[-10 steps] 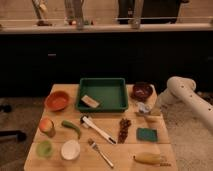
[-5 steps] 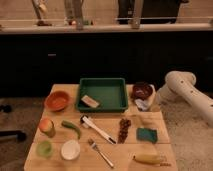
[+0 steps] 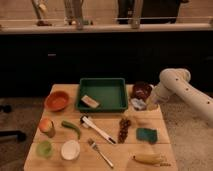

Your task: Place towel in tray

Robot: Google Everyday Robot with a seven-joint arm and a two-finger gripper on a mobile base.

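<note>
The grey-blue towel (image 3: 135,103) is held up by my gripper over the wooden table just right of the dark green tray (image 3: 103,82) and in front of a maroon bowl. My gripper (image 3: 148,105) is raised over the table at the towel's right edge, at the end of the white arm coming in from the right. The wrist hides where it meets the cloth. A tan flat block (image 3: 90,101) lies in the tray's front left corner.
A maroon bowl (image 3: 142,90) stands just behind the towel. On the table are an orange bowl (image 3: 57,100), a green sponge (image 3: 146,134), grapes (image 3: 123,129), a white-handled tool (image 3: 97,129), a fork (image 3: 100,152), a yellow fruit (image 3: 149,159), cups and produce at the left.
The arm's elbow has risen and shifted slightly left. The gripper has risen a little with the towel.
</note>
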